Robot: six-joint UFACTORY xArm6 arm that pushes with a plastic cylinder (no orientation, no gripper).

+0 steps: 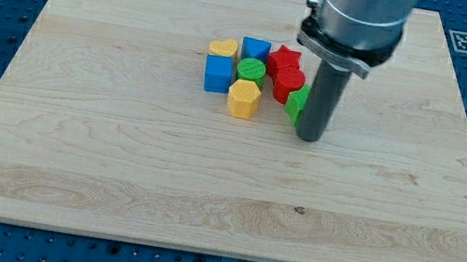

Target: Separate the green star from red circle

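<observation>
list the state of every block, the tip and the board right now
my tip: down at the board, beside the green star, at its right
green star: partly hidden by the rod, against the red circle
red circle: in the cluster
red star: in the cluster
green circle: mid-cluster
yellow hexagon: cluster's bottom
blue cube: cluster's left
yellow heart: top left
blue block: top
board: flat

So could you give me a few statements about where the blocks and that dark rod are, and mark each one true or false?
1. My tip is beside the green star, on its right in the view. True.
2. The green star sits alone, far from the red circle. False: it is close against it.
3. The yellow hexagon lies at the cluster's bottom edge. True.
4. All blocks are scattered across the wooden board. False: they sit in one tight cluster.
</observation>
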